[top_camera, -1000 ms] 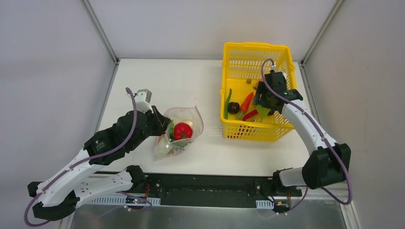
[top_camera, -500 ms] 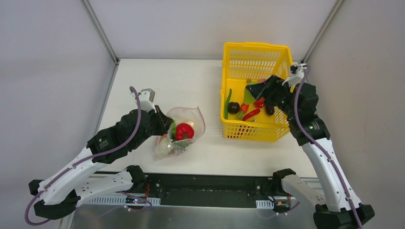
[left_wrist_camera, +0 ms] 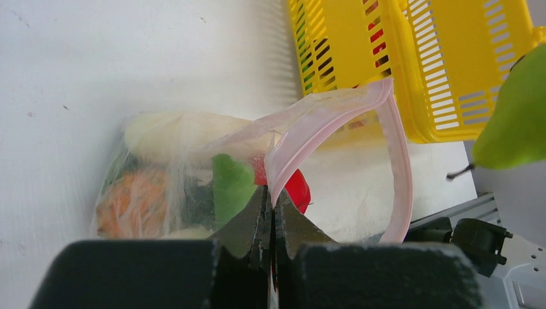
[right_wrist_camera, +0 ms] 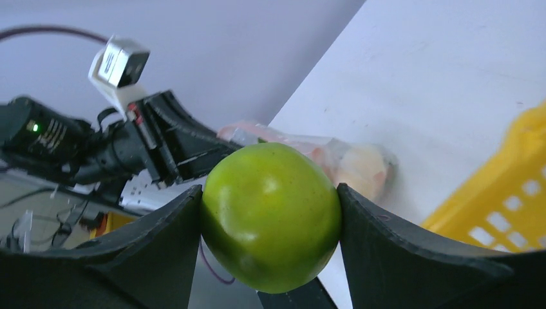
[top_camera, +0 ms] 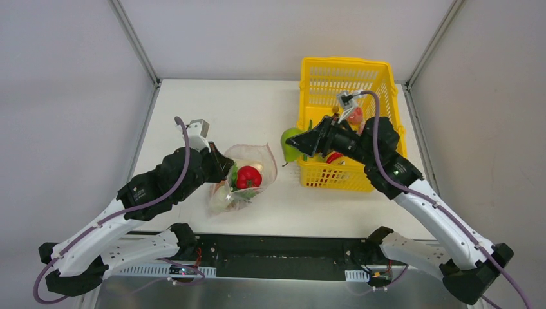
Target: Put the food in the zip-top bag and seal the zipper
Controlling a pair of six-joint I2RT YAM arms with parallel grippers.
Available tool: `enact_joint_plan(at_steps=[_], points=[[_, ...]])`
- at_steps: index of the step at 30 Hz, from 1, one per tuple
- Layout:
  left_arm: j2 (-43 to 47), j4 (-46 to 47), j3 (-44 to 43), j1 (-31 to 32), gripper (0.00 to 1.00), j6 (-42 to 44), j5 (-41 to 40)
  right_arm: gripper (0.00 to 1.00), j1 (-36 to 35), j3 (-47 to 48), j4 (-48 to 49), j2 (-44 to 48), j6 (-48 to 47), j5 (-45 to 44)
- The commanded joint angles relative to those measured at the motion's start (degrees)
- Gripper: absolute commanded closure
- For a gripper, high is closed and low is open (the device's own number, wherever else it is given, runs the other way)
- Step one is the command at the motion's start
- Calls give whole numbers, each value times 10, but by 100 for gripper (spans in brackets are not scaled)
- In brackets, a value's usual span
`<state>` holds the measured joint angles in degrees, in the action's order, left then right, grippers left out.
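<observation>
- My left arm rises from its base at 7 o'clock in the top view. The forearm is held high over the worktop (top_camera: 212, 109) and the wrist points toward 2 o'clock.
- My left end effector (left_wrist_camera: 272, 203) is clenched on the zipper (left_wrist_camera: 396, 154). It pinches the pink strip at the near lip, so the mouth of the zip-top bag (top_camera: 257, 158) gapes toward 3 o'clock.
- The bag hangs from my left end effector, and part of the food is already inside. I can see the red bell pepper (top_camera: 245, 177), the white radish (left_wrist_camera: 174, 129), and some orange and green pieces.
- Between the bag and the basket, my right end effector (top_camera: 302, 143) is grasping a round green fruit (right_wrist_camera: 270, 215), one finger on each side. The fruit hangs in the air near the bag mouth, at its 3 o'clock, and does not touch it.
- My right arm comes from its base at 5 o'clock and bends over the near wall of the yellow basket (top_camera: 348, 61). Its wrist points toward 9 o'clock.
- The basket stands at 3 o'clock from the bag. My arm hides most of its contents, though red and green show through its slots, so I judge more food is waiting there.
- The fruit has yet to go in, then whatever remains in the basket. The zipper is open and not yet pressed shut.
</observation>
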<state>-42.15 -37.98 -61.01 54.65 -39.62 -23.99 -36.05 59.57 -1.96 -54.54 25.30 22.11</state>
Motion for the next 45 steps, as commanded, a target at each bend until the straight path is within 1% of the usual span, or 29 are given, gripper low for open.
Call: enact_joint_plan(at_steps=[1, 4, 8, 12, 15, 18, 20, 22, 25, 31, 33, 34, 38, 39, 42, 43, 45], points=[[6, 17, -9, -3, 100, -5, 11, 49, -88, 35, 73, -18, -46, -30], [6, 16, -9, -2, 100, -5, 13, 49, -150, 51, 72, -48, -86, -68], [6, 16, -13, -2, 100, -6, 18, 48, -230, 69, 77, -94, -158, -155], [8, 8, -19, -3, 100, -5, 22, 45, -267, 86, 69, -146, -210, -211], [13, 5, -20, -2, 100, -5, 22, 43, -296, 85, 77, -181, -287, -289], [18, 5, -20, -2, 100, -5, 20, 42, -306, 54, 164, -189, -334, -309], [20, 2, -23, -3, 100, -5, 16, 42, -306, 37, 225, -189, -344, -298], [24, -3, -25, -3, 100, -5, 12, 43, -307, 31, 254, -192, -346, -285], [29, -7, -24, -2, 100, -5, 7, 44, -310, 29, 263, -199, -358, -286], [32, -9, -25, -3, 100, -5, 5, 44, -315, 20, 234, -222, -403, -344], [32, -10, -24, -2, 100, -5, 4, 42, -315, 23, 202, -231, -413, -341], [33, -10, -23, -2, 100, -5, 2, 41, -315, 24, 185, -233, -412, -325], [35, -6, -20, -2, 100, -5, -5, 33, -314, 39, 141, -232, -376, -219], [36, -5, -20, -2, 100, -6, -5, 29, -314, 52, 125, -233, -359, -189], [37, -9, -20, -3, 100, -6, -8, 17, -313, 111, 38, -236, -338, -151], [40, -10, -18, -3, 100, -7, -9, 13, -313, 121, 26, -233, -334, -143], [42, -8, -14, -3, 100, -8, -12, 9, -312, 125, 22, -220, -328, -137]])
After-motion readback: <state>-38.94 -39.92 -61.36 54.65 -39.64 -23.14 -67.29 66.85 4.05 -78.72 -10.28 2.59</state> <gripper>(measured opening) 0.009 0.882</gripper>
